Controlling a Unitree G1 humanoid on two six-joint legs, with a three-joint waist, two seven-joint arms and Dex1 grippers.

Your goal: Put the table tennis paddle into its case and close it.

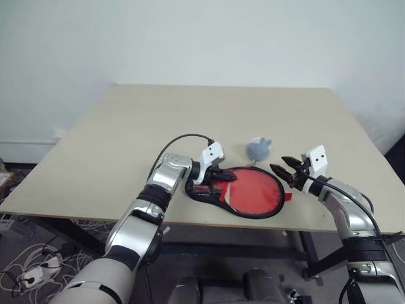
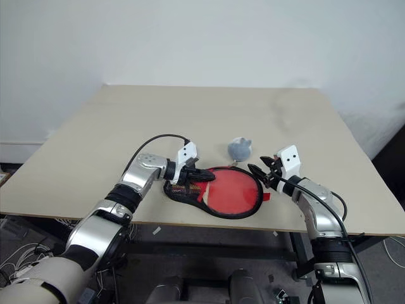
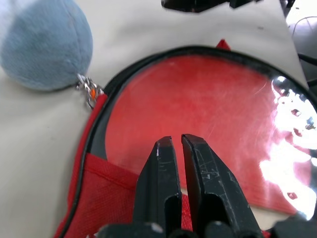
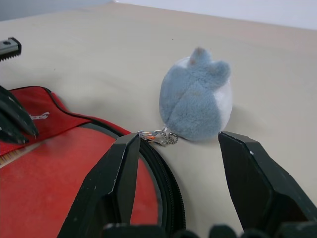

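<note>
Your red rubber-faced table tennis paddle [image 1: 256, 193] already lies inside the black-edged clear-plastic case [image 1: 218, 201] near the table's [image 1: 114, 145] 6 o'clock edge. Left gripper [image 1: 229, 177] pinched empty over it; right gripper [image 1: 283, 168] spread, holding nothing. Zipping remains.

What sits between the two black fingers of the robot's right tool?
In the right wrist view, a fluffy grey-blue plush charm on a small metal chain lies on the beige table between the open right tool, clipped at the black-zippered red paddle case.
</note>
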